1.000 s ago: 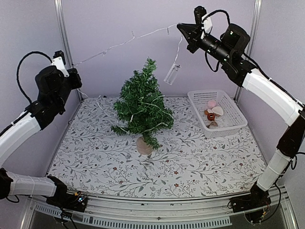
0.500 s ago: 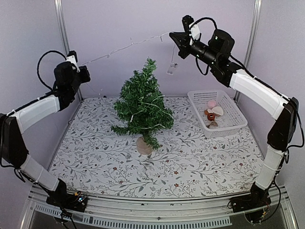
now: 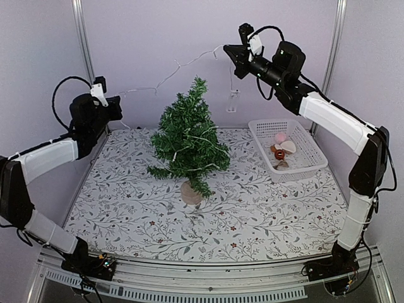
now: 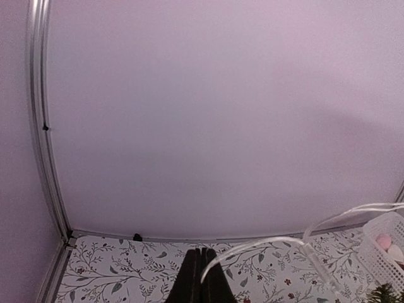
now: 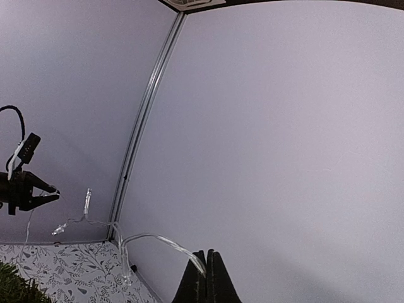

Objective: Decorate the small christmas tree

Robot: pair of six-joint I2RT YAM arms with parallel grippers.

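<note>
Clear plastic wire, a light string [image 3: 178,65], crosses the upper part of the top view from my left gripper [image 3: 118,103] up to my right gripper [image 3: 228,52]. Both wrist views show the fingers pinched together on it. The small christmas tree [image 3: 188,142] stands at centre frame on the flowered cloth [image 3: 265,214], its tip poking up under the span, with strands already lying in its branches. A small clear case [image 3: 233,101] dangles below the right gripper. Against half a second ago, the left gripper sits lower and nearer the tree, the string sags more, and the case hangs straighter. I count one tree, one string, and one white basket [image 3: 256,136] at right holding three or four small ornaments.
</note>
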